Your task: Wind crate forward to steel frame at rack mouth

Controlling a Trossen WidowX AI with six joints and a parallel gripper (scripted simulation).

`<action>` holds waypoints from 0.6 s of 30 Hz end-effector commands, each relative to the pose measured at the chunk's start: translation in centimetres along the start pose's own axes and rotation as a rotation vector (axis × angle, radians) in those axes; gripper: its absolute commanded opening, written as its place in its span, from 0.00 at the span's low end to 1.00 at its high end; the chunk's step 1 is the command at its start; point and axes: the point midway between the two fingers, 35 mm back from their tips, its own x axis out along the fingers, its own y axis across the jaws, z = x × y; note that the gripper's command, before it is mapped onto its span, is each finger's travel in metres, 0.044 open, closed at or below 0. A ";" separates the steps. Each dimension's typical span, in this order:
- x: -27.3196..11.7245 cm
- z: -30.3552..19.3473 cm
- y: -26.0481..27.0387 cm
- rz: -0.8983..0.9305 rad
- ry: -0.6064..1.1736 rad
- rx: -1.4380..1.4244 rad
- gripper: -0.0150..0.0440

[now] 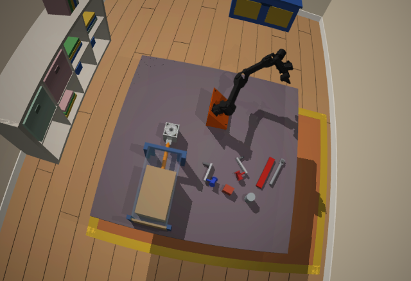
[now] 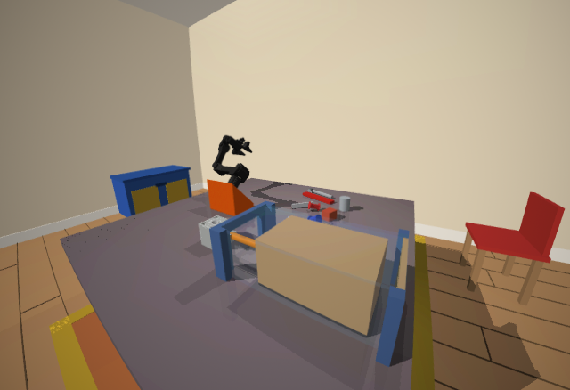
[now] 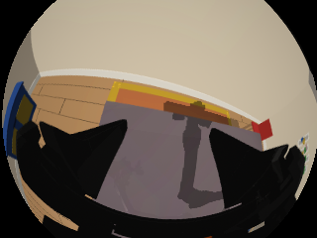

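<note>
From the top, the winch (image 1: pixel 171 136) (image 2: pixel 207 234) is the landmark. The black arm (image 1: pixel 241 78) (image 2: pixel 221 151) rises from an orange base (image 1: pixel 214 122) (image 2: pixel 221 196) near it, then bends and reaches away from it. The claw (image 1: pixel 289 74) (image 2: pixel 247 150) (image 3: pixel 169 129) hangs in the air, well apart from the winch. Just beside the winch stands the blue steel frame (image 1: pixel 164 147) (image 2: pixel 220 255); beyond that, the crate (image 1: pixel 155 192) (image 2: pixel 317 266) lies inside the cubby, joined to the winch by an orange strap (image 1: pixel 164 160) (image 2: pixel 242 239). A gap of strap separates crate and frame. Outside the cubby lie 2 cranks, the blue-knobbed crank (image 1: pixel 208 172) nearer the winch than the red-knobbed crank (image 1: pixel 241 165) (image 2: pixel 301 205). A red bar (image 1: pixel 265 172) (image 2: pixel 317 198) lies farther from it, near the edge of the surface (image 1: pixel 159 82) (image 2: pixel 160 330) (image 3: pixel 149 169).

In the exterior view, the crate sits flat, apart from the frame on the winch side. The arm folds up and over, its claw high above the winch's level, with open air around it.

At the wrist, the claw is wide open with nothing between its fingers. Past them show the surface's edge and yellow floor tape (image 3: pixel 149 91), both well away from the winch.
</note>
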 end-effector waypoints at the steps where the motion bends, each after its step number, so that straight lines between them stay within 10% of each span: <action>1: 0.0 0.1 -0.1 -0.002 -0.003 -0.002 0.98; 18: -0.1 10.0 -20.8 -0.138 -0.122 0.150 1.00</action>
